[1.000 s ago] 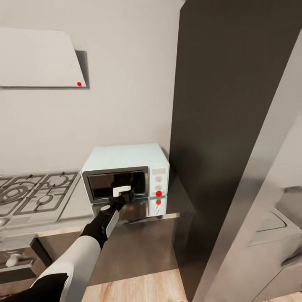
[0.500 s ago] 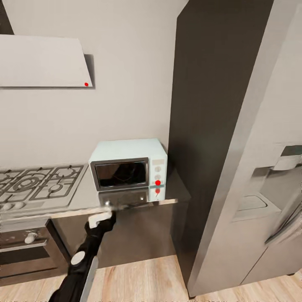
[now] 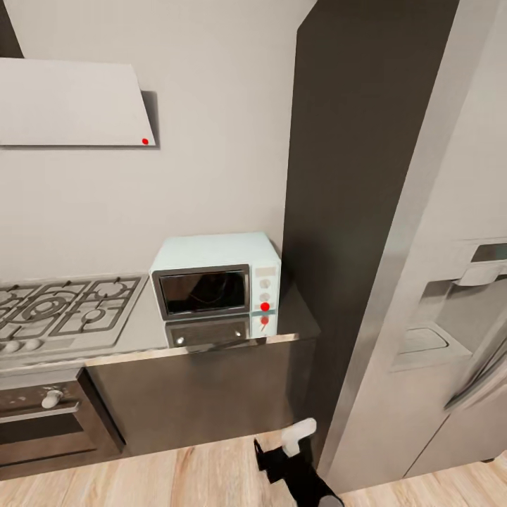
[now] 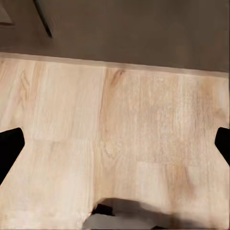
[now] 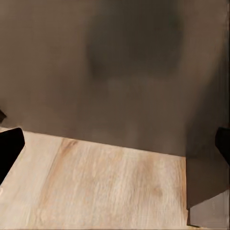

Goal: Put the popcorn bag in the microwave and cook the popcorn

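Two grippers: both spread wide, nothing between the fingers.
Left gripper [image 4: 115, 146]: its dark fingertips [image 4: 9, 149] sit at opposite edges of the left wrist view, over the pale wood plank floor [image 4: 120, 139], close to the foot of the dark base cabinet [image 4: 134, 28].
Right gripper [image 5: 115, 143]: jaws just as far apart, facing a dark cabinet front where it meets the floor.
Arm in head view: a black arm [image 3: 303, 479] with a white tip hangs low near the floor, in front of the tall dark cabinet [image 3: 352, 176]; I take it for the right arm, but I cannot be sure from this angle.
Microwave [image 3: 215, 274]: on the right end of the countertop [image 3: 292, 320], just beside the tall cabinet, door shut.
Microwave door: the glass is dark and I cannot make out what lies behind it.
Signal light [image 3: 265, 306]: red, below the two white knobs, mirrored in the glossy worktop.
Gas hob [image 3: 60, 313]: left of the microwave, an oven [image 3: 42, 415] under it.
Range hood [image 3: 70, 105]: on the wall above the hob.
Fridge [image 3: 436, 338]: far right, with a dispenser recess.
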